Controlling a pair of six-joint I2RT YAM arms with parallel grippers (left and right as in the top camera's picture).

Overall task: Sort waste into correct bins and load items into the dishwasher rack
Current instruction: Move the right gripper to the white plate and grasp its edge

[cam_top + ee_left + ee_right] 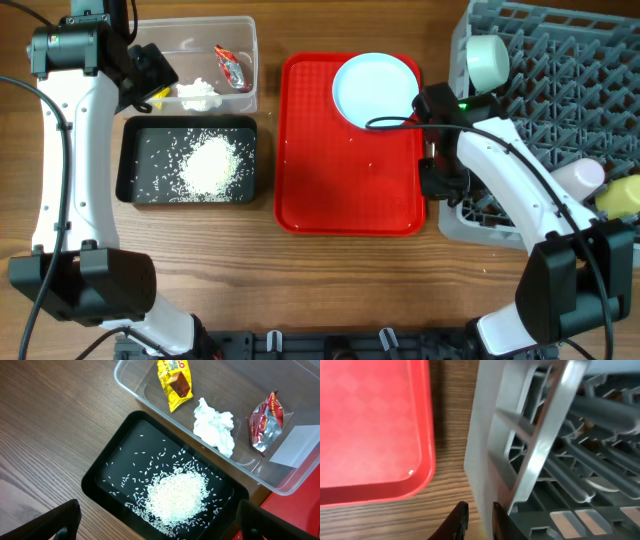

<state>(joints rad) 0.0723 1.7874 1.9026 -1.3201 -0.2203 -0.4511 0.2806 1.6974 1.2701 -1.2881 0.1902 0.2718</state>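
Note:
The clear tub (pixel 300 445) holds a yellow wrapper (pixel 177 382), a white tissue (pixel 215 427) and a red wrapper (pixel 265 422). The black tray (pixel 95 477) beside it holds a heap of rice (pixel 175 495). My left gripper (pixel 157 510) is open and empty above the near edge of the clear tub. The light-blue plate (pixel 375 90) lies on the red serving tray (pixel 350 190). The grey dishwasher rack (pixel 560 110) holds a pale-green bowl (pixel 487 60), a pink cup (pixel 580 178) and a yellow cup (pixel 620 195). My right gripper (pixel 480 517) is slightly open at the rack's left wall (pixel 530 435).
The red serving tray (pixel 370 425) lies close to the left of the rack, with a narrow strip of wooden table between them. The tub (pixel 195 40) and black tray (pixel 135 190) sit one behind the other at the left. A few rice grains lie on the red tray.

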